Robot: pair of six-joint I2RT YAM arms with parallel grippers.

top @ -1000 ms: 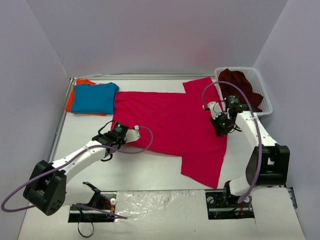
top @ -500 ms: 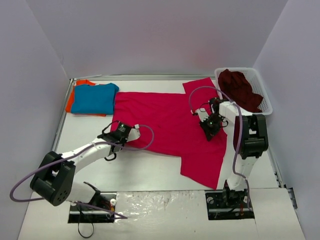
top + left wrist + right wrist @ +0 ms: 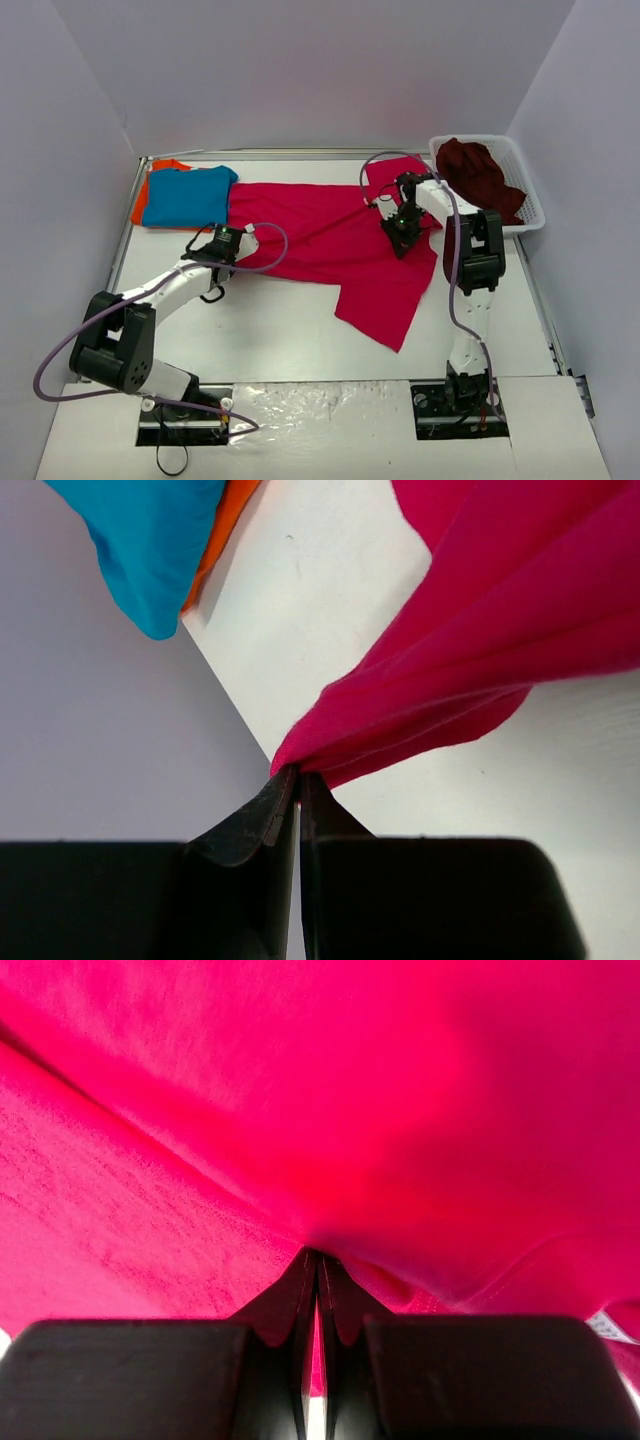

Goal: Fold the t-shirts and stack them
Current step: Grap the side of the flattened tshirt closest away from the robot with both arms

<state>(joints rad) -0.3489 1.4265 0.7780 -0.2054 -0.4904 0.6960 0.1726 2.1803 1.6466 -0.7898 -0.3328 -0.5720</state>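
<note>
White table [image 3: 280, 335], lilac walls [image 3: 300, 70], L gripper [image 3: 297, 780] & R gripper [image 3: 318, 1260] each pinching crimson tee [image 3: 320, 230]

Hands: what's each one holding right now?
Left hand: closed on the pink shirt.
Right hand: closed on the pink shirt.

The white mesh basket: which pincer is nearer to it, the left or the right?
Right. The right pincer is shut on the crimson-pink t-shirt a little left of the basket; the left pincer holds the shirt's far edge beside the blue t-shirt.
</note>
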